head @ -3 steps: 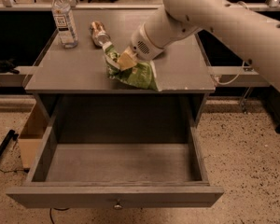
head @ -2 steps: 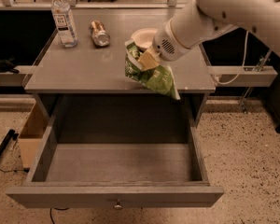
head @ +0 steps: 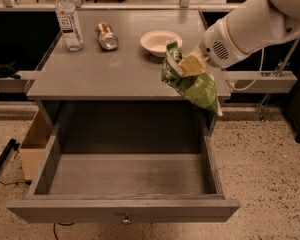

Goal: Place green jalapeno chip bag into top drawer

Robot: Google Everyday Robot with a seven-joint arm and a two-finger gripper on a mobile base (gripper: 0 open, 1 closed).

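Note:
My gripper is shut on the green jalapeno chip bag, holding it by its upper part in the air over the table's right front corner. The bag hangs down and tilts to the right, its lower end past the tabletop's front edge. The top drawer is pulled fully open below the tabletop, with a small round metal knob on its front; its grey inside holds nothing. The bag is above the drawer's back right corner.
On the grey tabletop stand a water bottle at the back left, a silver can lying on its side, and a white bowl just behind the bag. A cardboard box sits on the floor at the left.
The gripper lifted the bag off the tabletop and carried it right and toward the front edge. The white bowl, hidden before, now shows.

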